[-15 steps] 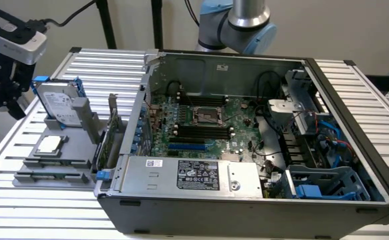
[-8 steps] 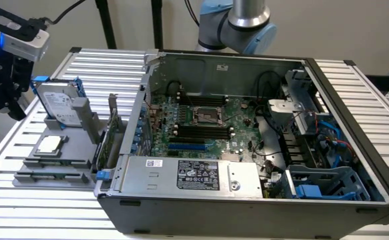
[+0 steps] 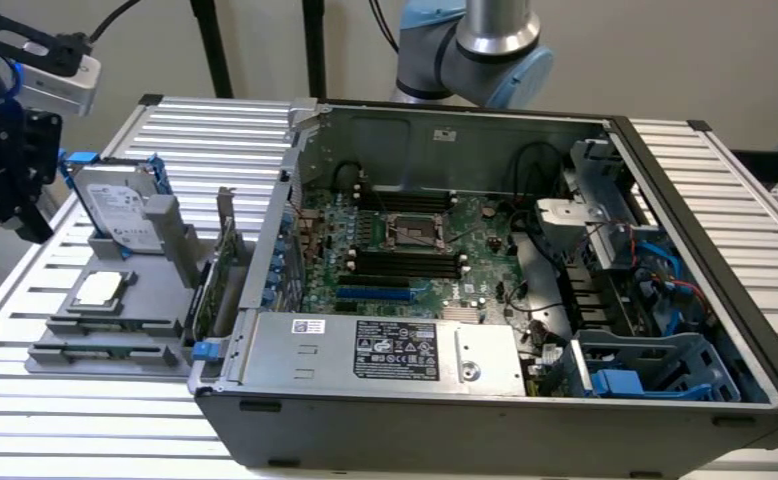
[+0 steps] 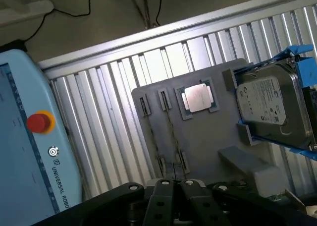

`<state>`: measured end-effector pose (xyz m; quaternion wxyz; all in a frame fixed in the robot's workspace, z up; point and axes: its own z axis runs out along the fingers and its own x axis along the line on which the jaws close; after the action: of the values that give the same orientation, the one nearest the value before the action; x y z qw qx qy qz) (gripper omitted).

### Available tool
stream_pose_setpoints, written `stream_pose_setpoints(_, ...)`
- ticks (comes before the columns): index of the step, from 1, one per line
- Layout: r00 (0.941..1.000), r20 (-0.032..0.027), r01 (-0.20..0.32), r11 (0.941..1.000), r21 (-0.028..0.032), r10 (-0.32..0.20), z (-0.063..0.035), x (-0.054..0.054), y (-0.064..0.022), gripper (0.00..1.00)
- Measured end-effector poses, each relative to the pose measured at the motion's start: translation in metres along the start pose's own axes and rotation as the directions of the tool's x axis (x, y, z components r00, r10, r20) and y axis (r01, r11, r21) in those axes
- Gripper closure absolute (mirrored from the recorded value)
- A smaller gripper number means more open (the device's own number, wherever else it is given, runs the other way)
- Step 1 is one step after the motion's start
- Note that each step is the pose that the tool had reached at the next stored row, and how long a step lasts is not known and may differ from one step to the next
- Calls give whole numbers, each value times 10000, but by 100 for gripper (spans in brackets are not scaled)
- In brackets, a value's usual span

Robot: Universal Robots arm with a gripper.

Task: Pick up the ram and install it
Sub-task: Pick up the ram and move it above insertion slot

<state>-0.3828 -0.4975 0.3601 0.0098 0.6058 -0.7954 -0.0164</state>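
The black gripper [image 4: 173, 184] has its two fingers pressed tight together. It hangs in the air above one end of a flat grey plastic tray [image 4: 208, 141]. In the exterior view it is high up by the exterior view's left edge, well apart from the computer.

On the tray are the two ram sticks [image 4: 174, 132]. They are long, thin, dark boards that stand on their thin edges in little grey clips. They lie side by side and do not touch the gripper. In the wrist view one end of each stick points at the gripper and the other end points away from it. In the exterior view their long way runs from the exterior view's left to its right, at the front of the tray.

Just beside the sticks a square silver chip [image 4: 197, 97] sits in a grey frame. Past it a shiny silver hard drive [image 4: 270, 104] leans in a blue holder.

The tray rests on a table of silver metal slats [image 3: 42, 420]. Near it stands a big dark computer case [image 3: 496, 425], open on top, with a green board [image 3: 476, 225] inside. A light-blue control pad [image 4: 29, 176] with a red button [image 4: 39, 123] lies on the table too
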Motion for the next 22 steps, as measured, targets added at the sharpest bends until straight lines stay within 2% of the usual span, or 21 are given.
stream_pose_setpoints(4, 9974, -27, 717, 9974, -4, -717, 12, 0, 0, 89)
stream_pose_setpoints(7, 9920, -47, 1260, 9920, -9, -1260, 21, 0, -1, 89)
stream_pose_setpoints(12, 9763, -82, 2161, 9764, -20, -2161, 36, 0, -1, 89)
stream_pose_setpoints(18, 9492, -118, 3143, 9493, -35, -3144, 57, 1, -2, 89)
stream_pose_setpoints(22, 9478, -116, 3187, 9478, -43, -3187, 60, 19, -7, 89)
